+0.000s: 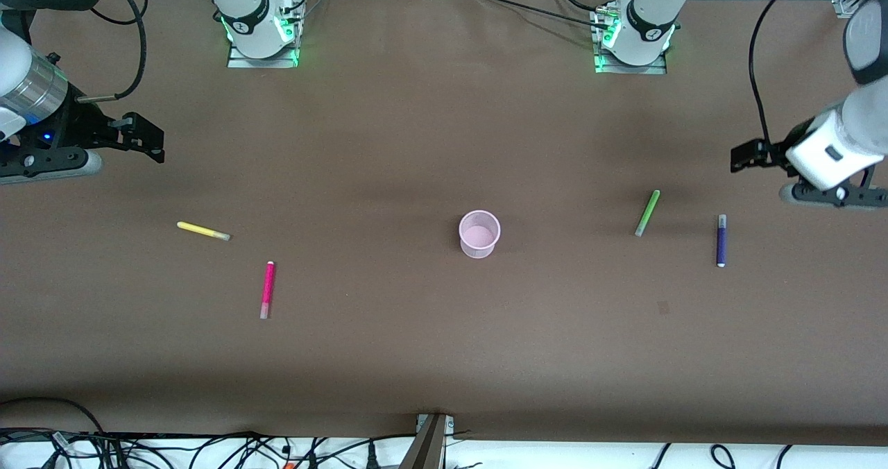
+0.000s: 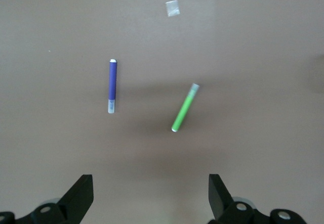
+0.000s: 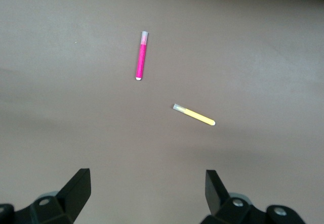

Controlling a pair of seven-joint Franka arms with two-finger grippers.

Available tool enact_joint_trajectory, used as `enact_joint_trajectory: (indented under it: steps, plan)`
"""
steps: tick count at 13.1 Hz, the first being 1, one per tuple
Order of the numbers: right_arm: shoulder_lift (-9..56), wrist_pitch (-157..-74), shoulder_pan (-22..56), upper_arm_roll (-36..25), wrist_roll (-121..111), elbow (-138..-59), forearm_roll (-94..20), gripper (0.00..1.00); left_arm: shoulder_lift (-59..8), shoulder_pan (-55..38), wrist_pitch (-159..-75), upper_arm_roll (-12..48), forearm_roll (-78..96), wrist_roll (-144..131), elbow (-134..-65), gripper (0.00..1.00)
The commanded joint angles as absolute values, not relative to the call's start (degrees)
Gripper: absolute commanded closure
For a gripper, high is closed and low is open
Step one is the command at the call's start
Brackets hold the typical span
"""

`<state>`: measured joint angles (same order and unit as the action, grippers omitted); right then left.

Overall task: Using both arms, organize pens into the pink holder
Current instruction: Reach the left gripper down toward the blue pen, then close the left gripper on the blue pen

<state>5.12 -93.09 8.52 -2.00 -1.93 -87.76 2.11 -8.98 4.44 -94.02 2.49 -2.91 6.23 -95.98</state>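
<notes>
**Hovering grippers, pens flat on the table**

Spread wide, the left gripper (image 2: 150, 198) hangs over purple pen (image 2: 112, 86) and green pen (image 2: 184, 108); the right gripper (image 3: 147, 196), equally spread, overlooks magenta pen (image 3: 142, 55) and yellow pen (image 3: 194, 115). Only the front view shows the pink holder (image 1: 479, 233), mid-table.

— What is seen of the surroundings?
— A wide table (image 1: 416, 143) covered in plain brown sheeting is shown, lit evenly, with soft shadows cast across it.

— And along its edges?
— A white strip (image 1: 590, 455) strewn with black cables (image 1: 208, 448) is seen at the edge nearest the front camera, where a metal bracket (image 1: 431, 436) is fixed. A small pale patch (image 1: 663, 307) is noted on the brown surface.
</notes>
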Motion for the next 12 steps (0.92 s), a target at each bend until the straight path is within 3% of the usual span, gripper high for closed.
enact_joint_trajectory:
  steps: [1, 5, 9, 12]
  plan:
    - [4.2, -93.4, 8.7, -1.8, -0.9, -88.4, 2.8, 0.00, -16.4, 8.6, -97.0, 2.6, -3.1, 13.9, -93.4, 0.00]
    - [4.3, -93.5, 8.7, -1.8, -0.9, -88.4, 2.8, 0.00, -25.4, 15.0, -104.5, 2.9, -2.1, 25.4, -94.6, 0.00]
    - [4.3, -93.4, 8.7, -1.8, -0.9, -88.4, 2.8, 0.00, -25.7, 16.3, -133.7, 2.9, -3.6, 35.1, -108.7, 0.00]
    - [4.3, -93.4, 8.7, -1.8, -0.9, -88.4, 2.8, 0.00, -28.3, 15.8, -143.1, 3.3, -15.2, 35.9, -110.4, 0.00]
